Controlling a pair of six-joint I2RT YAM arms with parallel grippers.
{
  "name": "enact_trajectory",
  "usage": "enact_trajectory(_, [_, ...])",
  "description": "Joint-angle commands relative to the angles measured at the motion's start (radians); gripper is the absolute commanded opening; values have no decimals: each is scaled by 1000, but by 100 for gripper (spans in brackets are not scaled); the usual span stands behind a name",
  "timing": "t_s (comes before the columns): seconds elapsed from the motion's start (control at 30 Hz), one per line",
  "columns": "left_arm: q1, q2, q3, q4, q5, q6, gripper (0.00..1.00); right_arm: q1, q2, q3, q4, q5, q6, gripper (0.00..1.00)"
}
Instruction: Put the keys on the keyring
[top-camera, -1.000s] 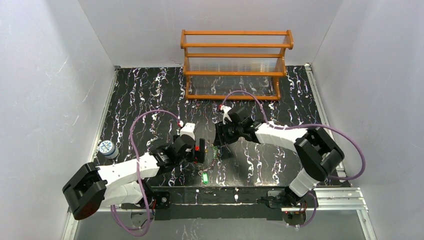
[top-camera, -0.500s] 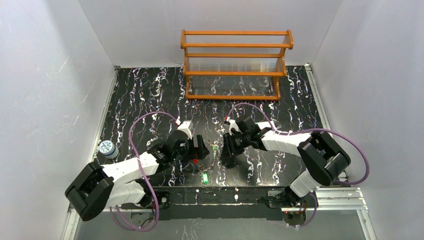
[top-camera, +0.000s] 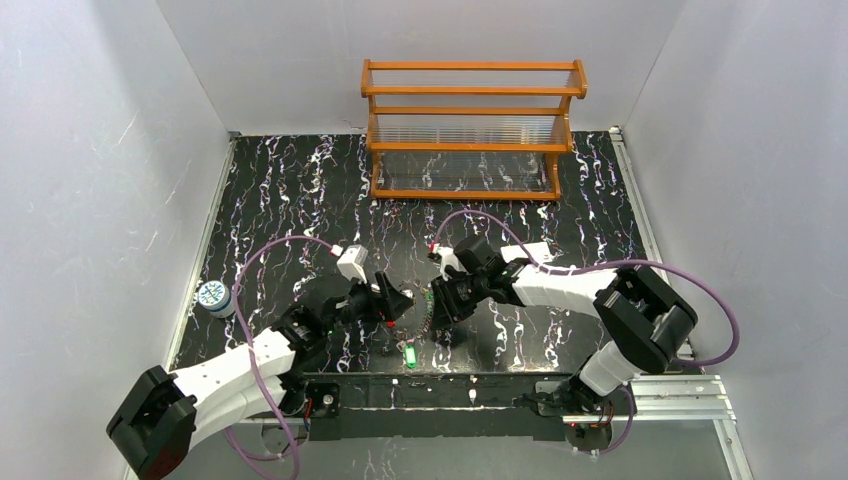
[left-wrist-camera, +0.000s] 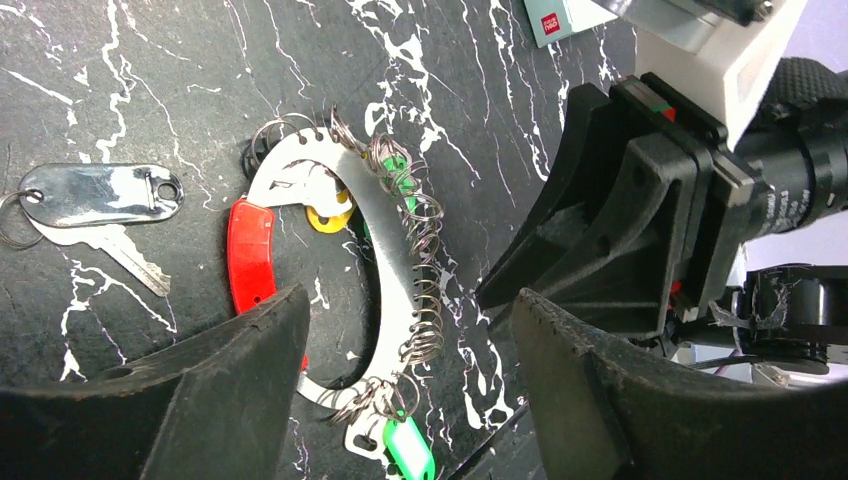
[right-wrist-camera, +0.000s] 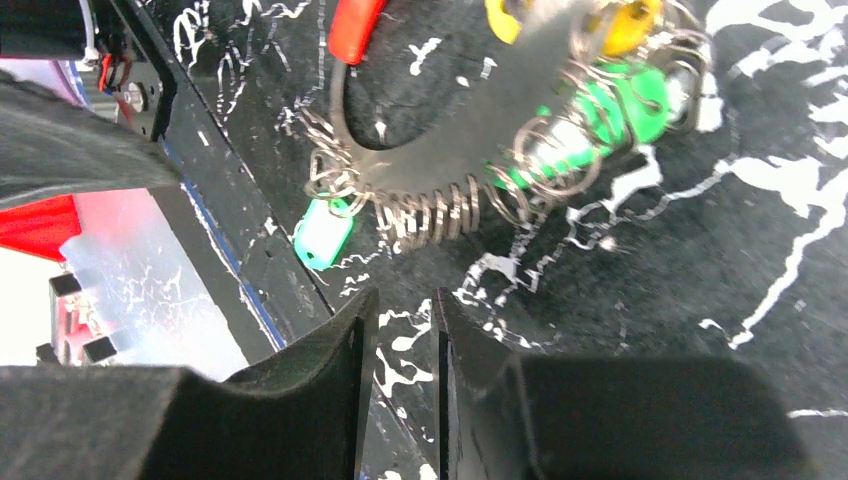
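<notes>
L end effector (left-wrist-camera: 408, 305): wide, empty, over keyring (left-wrist-camera: 385, 255) | R end effector (right-wrist-camera: 398, 305): narrow slit, empty | keyring: on counter (top-camera: 300, 190), lower centre of top view, green key (left-wrist-camera: 405, 447) at its lower end

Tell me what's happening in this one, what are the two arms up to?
Both arms reach in to the keyring, which lies flat on the table near its front edge. The left end effector is open over the loop; the right end effector, jaws barely apart and empty, is just beside it. Green and yellow keys appear to hang among the loop's small rings, and one silver key lies loose nearby. Nothing is gripped at this moment.
</notes>
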Motion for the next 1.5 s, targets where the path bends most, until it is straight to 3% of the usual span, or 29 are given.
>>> enact_trajectory(0.0, [7, -26, -7, -25, -30, 5, 69, 48, -5, 63, -21, 31, -34, 33])
enact_trajectory(0.47, [7, 94, 67, -216, -98, 6, 62, 50, 27, 117, -77, 66, -34, 33])
enact_trajectory(0.7, [5, 117, 74, -241, -119, 1, 60, 13, 44, 132, -104, 132, -16, 38])
enact_trajectory(0.87, [6, 120, 79, -250, -119, 3, 60, -77, 64, 130, -56, 54, 19, 46])
enact_trajectory(1.07, [6, 126, 76, -251, -123, 2, 60, -89, 143, 170, -30, -15, 22, 50])
enact_trajectory(1.27, [6, 145, 73, -234, -115, 5, 59, -78, 183, 147, 21, -116, 50, 45])
enact_trajectory(1.47, [6, 151, 71, -221, -116, 18, 59, -14, 160, 115, 48, -244, 42, 32])
